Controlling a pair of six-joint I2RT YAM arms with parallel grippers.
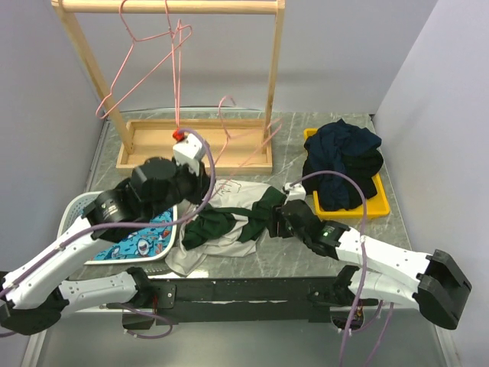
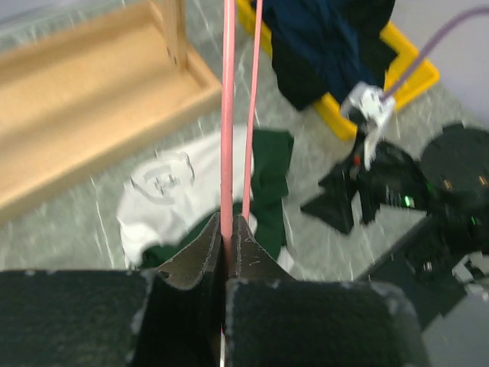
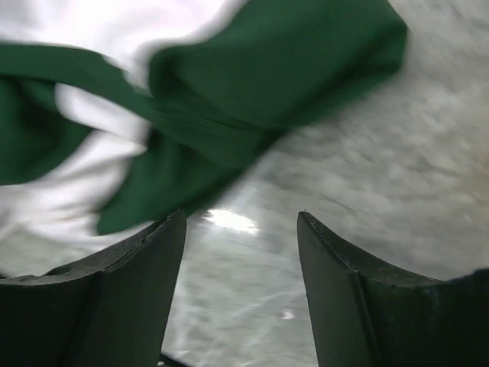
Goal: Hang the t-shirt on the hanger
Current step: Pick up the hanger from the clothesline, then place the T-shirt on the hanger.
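Note:
The green and white t-shirt [image 1: 225,222] lies crumpled on the table in front of the arms. My left gripper [image 2: 227,223] is shut on the thin pink wire of the hanger [image 2: 227,115], holding it above the shirt [image 2: 179,191]. In the top view that hanger [image 1: 248,141] slants from the left gripper [image 1: 205,177] towards the rack's right post. At the shirt's right edge my right gripper [image 1: 276,216] is down low. Its jaws [image 3: 241,222] stand open over bare table, with a green fold of the t-shirt [image 3: 252,99] just beyond the fingertips and nothing between them.
A wooden rack [image 1: 168,7] stands at the back on a tray-like base [image 1: 149,149], and two more pink hangers [image 1: 149,57] hang from its bar. A yellow bin [image 1: 374,205] of dark navy clothes sits at the right. A white basket [image 1: 76,208] with blue shark-print cloth is at the left.

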